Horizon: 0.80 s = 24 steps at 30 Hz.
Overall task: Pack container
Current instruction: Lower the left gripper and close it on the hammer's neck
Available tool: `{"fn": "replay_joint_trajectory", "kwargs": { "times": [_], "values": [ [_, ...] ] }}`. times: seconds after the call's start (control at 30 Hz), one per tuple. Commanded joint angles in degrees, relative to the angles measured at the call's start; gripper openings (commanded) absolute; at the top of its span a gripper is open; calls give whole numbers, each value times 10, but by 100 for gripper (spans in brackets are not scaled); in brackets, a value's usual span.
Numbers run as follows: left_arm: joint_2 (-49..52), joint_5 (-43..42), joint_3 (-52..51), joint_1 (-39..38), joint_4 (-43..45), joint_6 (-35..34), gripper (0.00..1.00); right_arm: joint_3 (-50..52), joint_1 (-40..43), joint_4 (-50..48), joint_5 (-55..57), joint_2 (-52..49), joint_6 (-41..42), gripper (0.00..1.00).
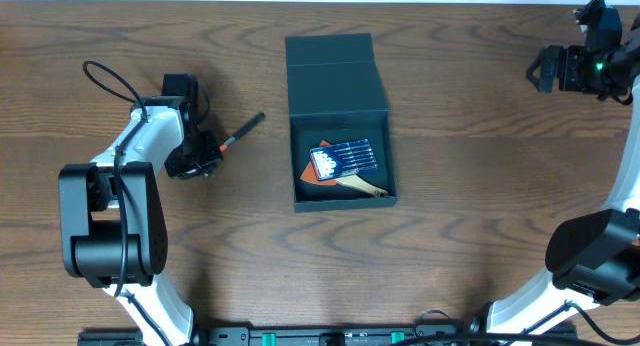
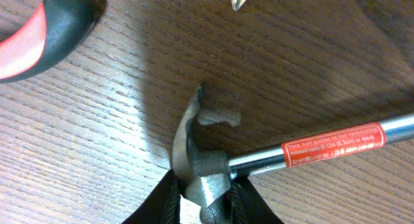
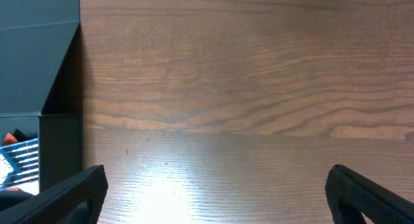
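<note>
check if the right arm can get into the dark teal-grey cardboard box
Probably yes: the box has its flap lid folded back, and only bare wooden table lies between it and the open right gripper.

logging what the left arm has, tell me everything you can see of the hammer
The hammer is a claw hammer: dull grey metal head with a curved claw, shiny steel shaft bearing a red label with white print, dark grip at the far end. The head sits between the fingers of the left gripper, which are shut on it. The shaft slants away over the wooden table. Whether it rests there or is lifted is unclear.
</note>
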<state>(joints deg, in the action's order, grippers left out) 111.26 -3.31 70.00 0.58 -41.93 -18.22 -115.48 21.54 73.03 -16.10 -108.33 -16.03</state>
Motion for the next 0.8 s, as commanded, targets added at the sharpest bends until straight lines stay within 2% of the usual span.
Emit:
{"fn": "replay_joint_trajectory", "kwargs": {
  "times": [0.0,0.13,0.77],
  "values": [
    [11,12,-5,1,1,-1,19,2,-6,1,-9,-3,1,99],
    [11,12,-5,1,1,-1,7,2,-6,1,-9,-3,1,99],
    [10,12,-5,1,-2,2,6,2,-6,1,-9,-3,1,99]
  ]
}}
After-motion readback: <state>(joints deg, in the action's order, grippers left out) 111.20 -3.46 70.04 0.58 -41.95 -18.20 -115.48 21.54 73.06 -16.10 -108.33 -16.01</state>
